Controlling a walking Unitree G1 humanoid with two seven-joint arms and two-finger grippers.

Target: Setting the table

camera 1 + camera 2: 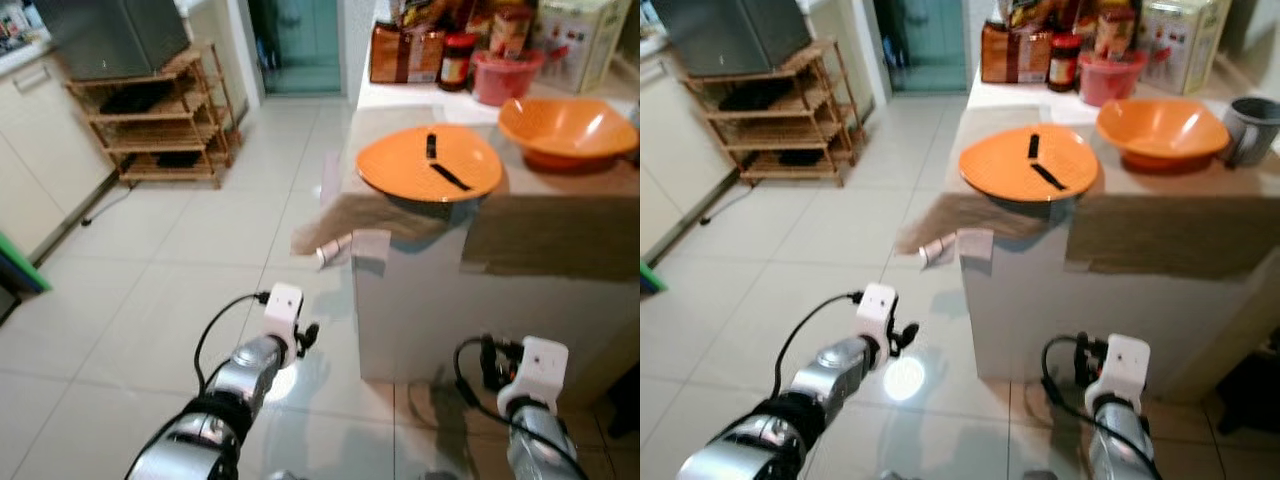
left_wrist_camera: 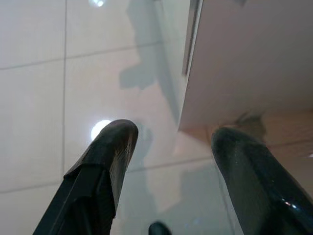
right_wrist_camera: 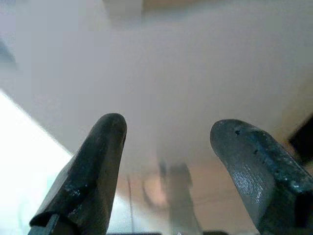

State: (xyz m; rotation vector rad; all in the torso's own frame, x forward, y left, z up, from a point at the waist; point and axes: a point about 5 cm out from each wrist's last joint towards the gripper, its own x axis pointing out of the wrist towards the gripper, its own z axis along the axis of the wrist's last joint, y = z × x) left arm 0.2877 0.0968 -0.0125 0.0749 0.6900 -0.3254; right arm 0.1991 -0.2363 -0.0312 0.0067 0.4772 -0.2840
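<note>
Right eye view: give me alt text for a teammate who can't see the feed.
An orange plate with two small dark items on it sits at the near edge of a cloth-covered counter, with an orange bowl behind it to the right. Both silver arms hang low over the tiled floor, left gripper and right gripper fingers open and empty.

Orange plate point(image 1: 428, 165) with two dark strips, beside orange bowl point(image 1: 566, 129) on table point(image 1: 560, 215)

Both silver arms hang low, reaching forward. The left hand point(image 2: 168, 142) has its two black fingers point(image 2: 105, 161) spread apart, holding nothing. The right hand point(image 3: 166, 132) is likewise spread wide and bare.
</note>
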